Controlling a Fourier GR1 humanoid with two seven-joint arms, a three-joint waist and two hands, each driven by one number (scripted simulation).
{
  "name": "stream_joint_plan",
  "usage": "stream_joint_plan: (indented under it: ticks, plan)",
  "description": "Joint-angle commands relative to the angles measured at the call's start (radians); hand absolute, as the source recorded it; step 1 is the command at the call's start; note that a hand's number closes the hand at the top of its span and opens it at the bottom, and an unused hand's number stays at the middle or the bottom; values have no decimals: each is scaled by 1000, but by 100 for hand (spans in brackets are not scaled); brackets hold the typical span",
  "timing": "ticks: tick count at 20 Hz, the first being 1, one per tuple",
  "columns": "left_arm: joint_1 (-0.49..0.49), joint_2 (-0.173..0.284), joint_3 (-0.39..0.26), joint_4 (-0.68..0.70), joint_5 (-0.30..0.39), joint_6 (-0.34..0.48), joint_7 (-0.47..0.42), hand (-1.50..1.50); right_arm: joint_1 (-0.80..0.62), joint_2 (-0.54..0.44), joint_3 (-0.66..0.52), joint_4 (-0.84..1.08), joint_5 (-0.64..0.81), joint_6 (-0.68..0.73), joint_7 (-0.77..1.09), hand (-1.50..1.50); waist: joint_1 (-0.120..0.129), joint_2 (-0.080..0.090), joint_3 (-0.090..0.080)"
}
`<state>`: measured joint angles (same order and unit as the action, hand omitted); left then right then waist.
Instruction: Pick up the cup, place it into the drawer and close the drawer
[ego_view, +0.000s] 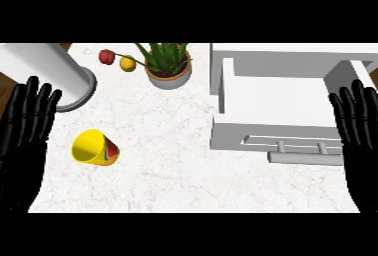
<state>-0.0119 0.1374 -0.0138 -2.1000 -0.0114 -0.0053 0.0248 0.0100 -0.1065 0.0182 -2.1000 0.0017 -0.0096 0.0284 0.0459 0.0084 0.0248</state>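
A yellow cup (94, 147) with a red and green mark stands upright on the white marble counter (170, 170), its mouth facing up. The white drawer (277, 107) stands pulled open at the right, its inside bare, with a bar handle (304, 157) on its front. My left hand (26, 130) rests open at the left edge, fingers up, just left of the cup and apart from it. Over the drawer's right side at the right edge, my right hand (359, 132) is open too, fingers up.
A potted green plant (168, 65) stands at the back centre with a red tulip (107, 56) and a yellow tulip (128, 63) beside it. A large white cylinder (52, 75) on a grey base occupies the back left corner.
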Motion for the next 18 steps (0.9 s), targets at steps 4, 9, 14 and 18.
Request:
stream_joint_plan:
  ticks: [4,9,14,18]
  plan:
    - [79,133,110,-22,311,-281,-94,-150,-10,29,23,32,14,-4,-60,-150,-29,-10,-26]
    - [89,183,216,208,642,-394,32,-150,-20,-40,39,35,-43,88,54,-150,-35,-3,-28]
    - [45,303,347,430,779,-579,0,-150,-69,-28,41,68,-49,85,98,-150,-44,-7,-26]
    - [-20,292,326,550,657,-592,-12,-150,-125,-53,-32,144,-117,141,68,-150,-46,-8,-25]
